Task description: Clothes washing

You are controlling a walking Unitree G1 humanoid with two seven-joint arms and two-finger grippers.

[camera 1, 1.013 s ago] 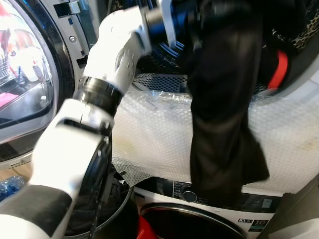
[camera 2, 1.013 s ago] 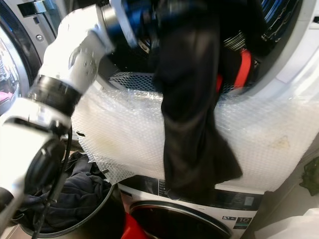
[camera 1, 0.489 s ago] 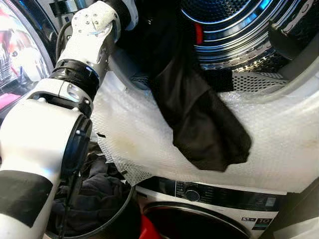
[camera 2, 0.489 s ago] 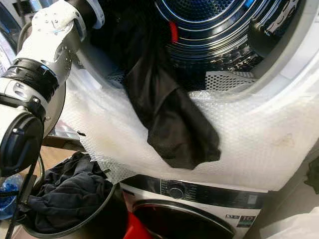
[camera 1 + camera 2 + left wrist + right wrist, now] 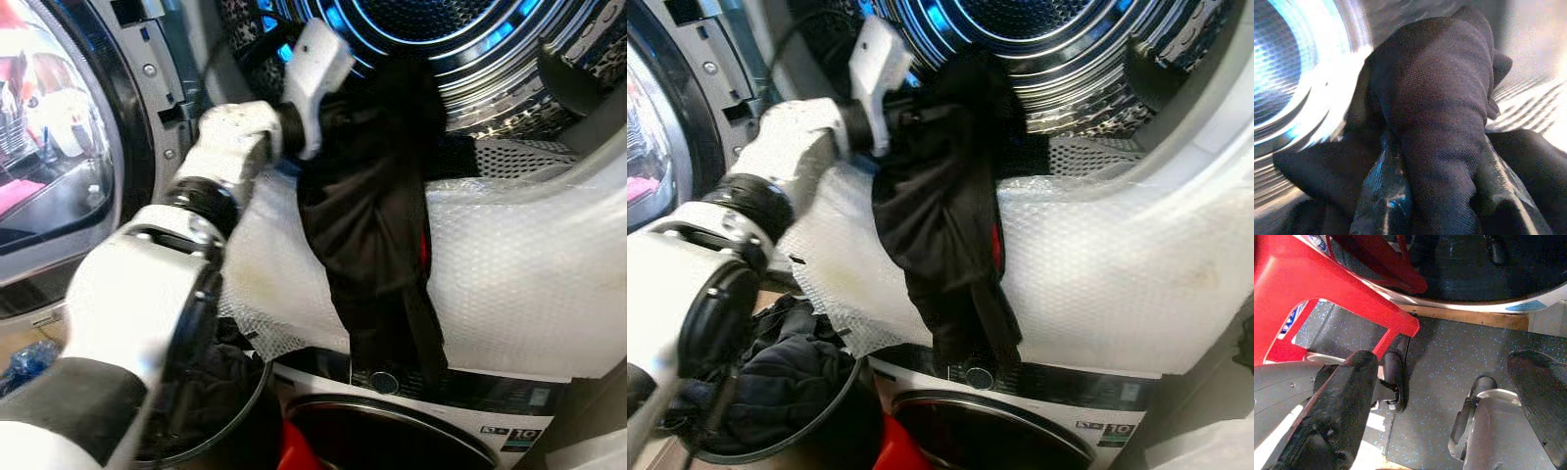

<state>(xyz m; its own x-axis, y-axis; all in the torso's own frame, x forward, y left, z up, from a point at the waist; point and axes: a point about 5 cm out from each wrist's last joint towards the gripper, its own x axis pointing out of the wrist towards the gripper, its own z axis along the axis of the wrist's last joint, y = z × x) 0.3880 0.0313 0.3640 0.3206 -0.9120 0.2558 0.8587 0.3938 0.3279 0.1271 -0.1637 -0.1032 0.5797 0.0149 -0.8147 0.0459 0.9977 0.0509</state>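
Note:
A black garment [image 5: 372, 225] hangs from the mouth of the upper machine's steel drum [image 5: 470, 49]. It drapes down over the bubble wrap [image 5: 529, 284] to the lower machine's control panel [image 5: 490, 397]. My left arm [image 5: 235, 147] reaches to the drum's rim. In the left wrist view my left gripper [image 5: 1442, 205] is shut on the black garment [image 5: 1440, 107], with the lit drum behind it. My right gripper [image 5: 1440, 406] hangs low over the floor, open with nothing between its fingers.
The upper machine's round door [image 5: 49, 147] stands open at the left. A basket [image 5: 774, 387] of dark clothes sits on the floor below my left arm. A red plastic stool [image 5: 1312, 289] stands by the lower machine's door [image 5: 392, 441].
My left arm has shifted at the drum's mouth, and its wrist shows lower and further right. The garment, spread aslant before, now hangs bunched and straight down. The view has barely shifted.

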